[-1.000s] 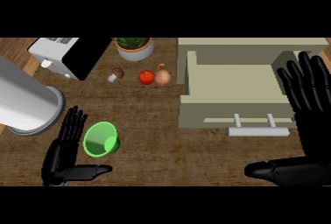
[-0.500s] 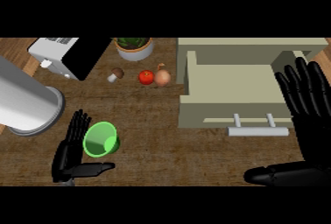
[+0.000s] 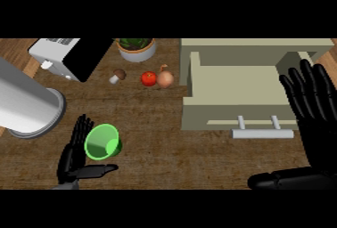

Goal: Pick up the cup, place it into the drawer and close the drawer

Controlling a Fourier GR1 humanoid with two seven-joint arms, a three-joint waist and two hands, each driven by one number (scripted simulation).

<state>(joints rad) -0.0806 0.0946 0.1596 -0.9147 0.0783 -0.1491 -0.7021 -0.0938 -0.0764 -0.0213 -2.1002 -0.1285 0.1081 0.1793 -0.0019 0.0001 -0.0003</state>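
Close left hand (image 3: 71,160), fingers straight and holding nothing, round green cup (image 3: 103,141) at lower left; wrap both sides before lifting toward open drawer (image 3: 230,84), upper right. Right hand (image 3: 319,133) open, empty.

Bench (image 3: 171,156) is brown wood with a rough-looking grain. The cup (image 3: 102,141) looks like shiny green plastic. Big cylinder (image 3: 23,104) is brushed grey metal, and the drawer (image 3: 237,89) is plain matt beige, smooth all over.

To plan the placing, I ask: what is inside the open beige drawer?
The open beige drawer shows only its bare pale floor. Its right part cannot be seen: the black right hand covers it.
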